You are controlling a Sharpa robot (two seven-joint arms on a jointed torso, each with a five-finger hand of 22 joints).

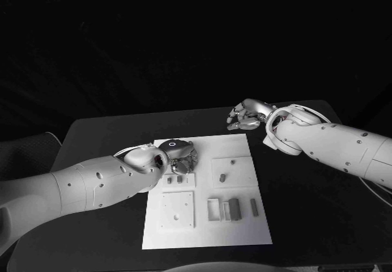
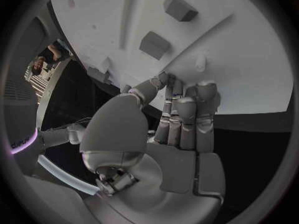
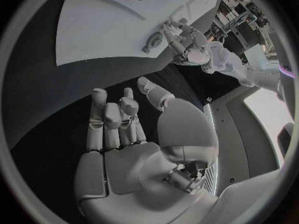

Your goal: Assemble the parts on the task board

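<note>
white board [image 1: 245,224]: mid-table, grey parts [image 1: 234,208] standing in it.
left hand [image 1: 178,157]: over the board's far left corner, fingers together, grasp cannot be told.
right hand [image 1: 247,116]: off the board's far edge, released, empty.

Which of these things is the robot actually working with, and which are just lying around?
Part of the job:
- task board
- grey parts on the board
- left robot hand, at the board's far left corner

Not in use:
- right robot hand, over the black table, holding nothing
</note>
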